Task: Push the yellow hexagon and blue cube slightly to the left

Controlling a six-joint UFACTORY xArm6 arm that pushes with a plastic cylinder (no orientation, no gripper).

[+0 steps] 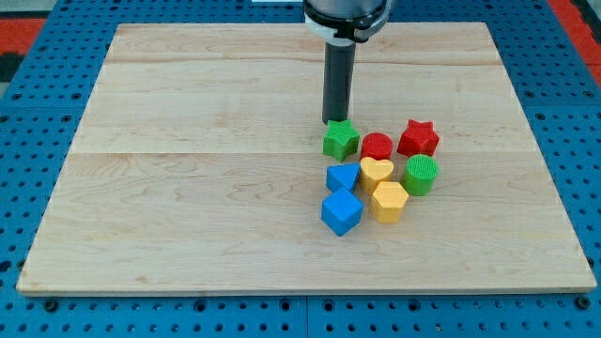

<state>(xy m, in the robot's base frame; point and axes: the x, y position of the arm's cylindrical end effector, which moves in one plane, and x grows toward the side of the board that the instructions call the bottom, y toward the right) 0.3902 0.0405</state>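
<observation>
The yellow hexagon point(389, 201) lies right of centre, near the view's bottom of a tight cluster. The blue cube point(342, 212) sits just to its left, touching or nearly touching it. My tip point(335, 122) stands at the top edge of the cluster, right behind the green star point(341, 140). The tip is above and left of the yellow hexagon and well above the blue cube, apart from both.
In the same cluster are a blue block point(343, 176), a yellow heart point(377, 171), a red cylinder point(377, 146), a red star point(418, 138) and a green cylinder point(422, 175). The wooden board point(188, 188) lies on a blue perforated table.
</observation>
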